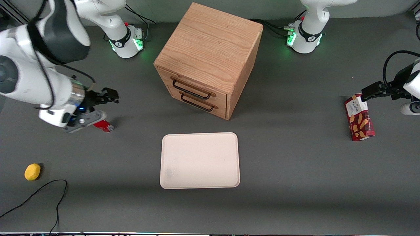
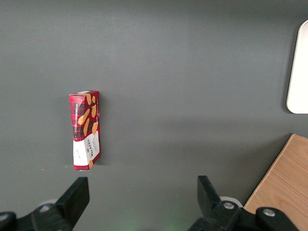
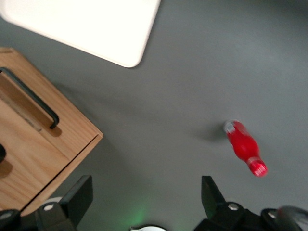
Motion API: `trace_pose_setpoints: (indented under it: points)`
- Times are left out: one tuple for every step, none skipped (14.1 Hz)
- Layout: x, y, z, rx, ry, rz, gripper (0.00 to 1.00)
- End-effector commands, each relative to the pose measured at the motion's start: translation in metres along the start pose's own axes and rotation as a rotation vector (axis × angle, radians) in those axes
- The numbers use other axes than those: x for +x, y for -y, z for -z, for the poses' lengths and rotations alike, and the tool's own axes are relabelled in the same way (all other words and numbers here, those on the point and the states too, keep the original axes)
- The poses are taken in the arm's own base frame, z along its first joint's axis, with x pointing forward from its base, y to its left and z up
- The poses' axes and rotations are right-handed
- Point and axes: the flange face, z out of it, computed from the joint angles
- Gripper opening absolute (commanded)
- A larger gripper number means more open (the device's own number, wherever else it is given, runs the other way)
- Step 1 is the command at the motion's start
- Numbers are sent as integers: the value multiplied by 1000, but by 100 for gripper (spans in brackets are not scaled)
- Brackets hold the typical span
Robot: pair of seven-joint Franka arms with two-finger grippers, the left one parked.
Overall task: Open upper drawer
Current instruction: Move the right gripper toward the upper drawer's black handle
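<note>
The oak cabinet (image 1: 210, 49) stands mid-table. Its front carries two drawers. The upper drawer (image 1: 197, 86) is shut, with its black bar handle (image 1: 192, 89) above the lower drawer's handle (image 1: 197, 103). My right gripper (image 1: 108, 95) is open and empty. It hovers toward the working arm's end of the table, well apart from the cabinet, high above the table, with a red bottle (image 1: 103, 126) off to one side. In the right wrist view the gripper (image 3: 144, 190) is over bare table, with a cabinet corner (image 3: 72, 139) and one black handle (image 3: 29, 96) showing; I cannot tell which drawer's.
A cream tray (image 1: 200, 160) lies nearer the front camera than the cabinet. The red bottle (image 3: 245, 149) lies on its side. A yellow lemon (image 1: 32, 171) and a black cable (image 1: 49, 190) lie near the working arm's front corner. A red biscuit box (image 1: 359, 118) lies at the parked arm's end.
</note>
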Motion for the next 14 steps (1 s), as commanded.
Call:
trace_pose_setpoints:
  points:
    - [20,27,-6,55,-3,153,100]
    - [29,34,-18,84,3,170,100]
    - [34,47,-23,98,-4,191,100]
    - [39,59,-28,125,-10,234,100]
    - [44,65,-34,151,-12,279,100]
    - [48,77,-37,155,-23,308,100]
    - [49,95,-40,150,-24,337,100]
    - [54,102,-50,152,-10,348,100]
    - [58,113,-56,163,-2,363,100]
    - [65,123,-59,178,-3,379,100]
    - [71,131,-63,183,0,394,100]
    - [74,145,-70,192,11,418,100]
    - [74,153,-71,196,14,422,100]
    - [76,157,-77,200,23,421,100]
